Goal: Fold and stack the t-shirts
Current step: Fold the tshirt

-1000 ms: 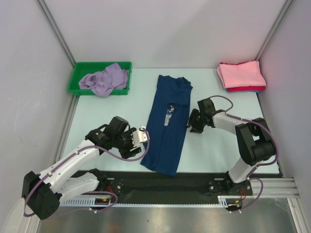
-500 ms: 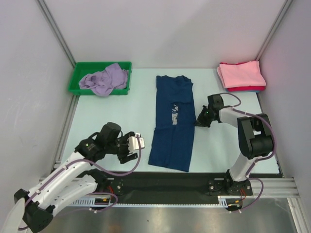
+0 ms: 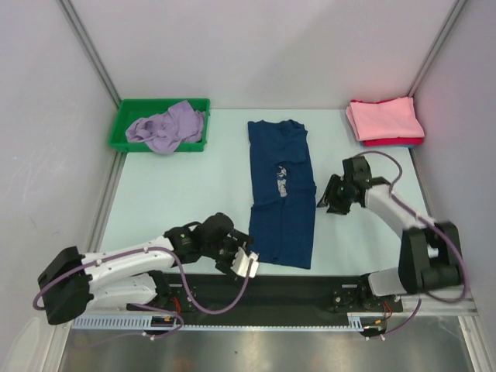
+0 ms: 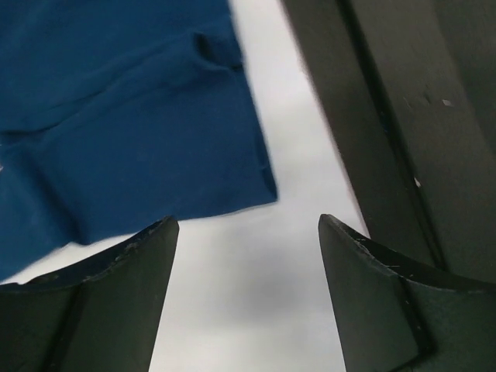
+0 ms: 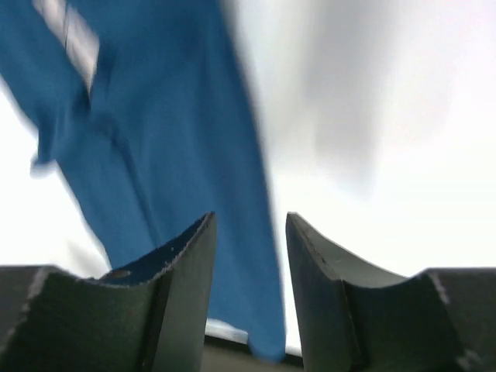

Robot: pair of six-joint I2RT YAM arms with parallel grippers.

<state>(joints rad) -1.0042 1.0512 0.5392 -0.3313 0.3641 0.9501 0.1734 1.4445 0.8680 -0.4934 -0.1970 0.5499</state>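
Top external view: navy shirt (image 3: 280, 194) flat on tabletop (image 3: 178, 186), long axis running near-to-far, collar far; left pincer (image 3: 246, 263) gaping, empty, just beside near-left hem corner — nearer arm for lifting hem, likely; right pincer (image 3: 332, 198) parted, empty, just beside right edge, mid-length.
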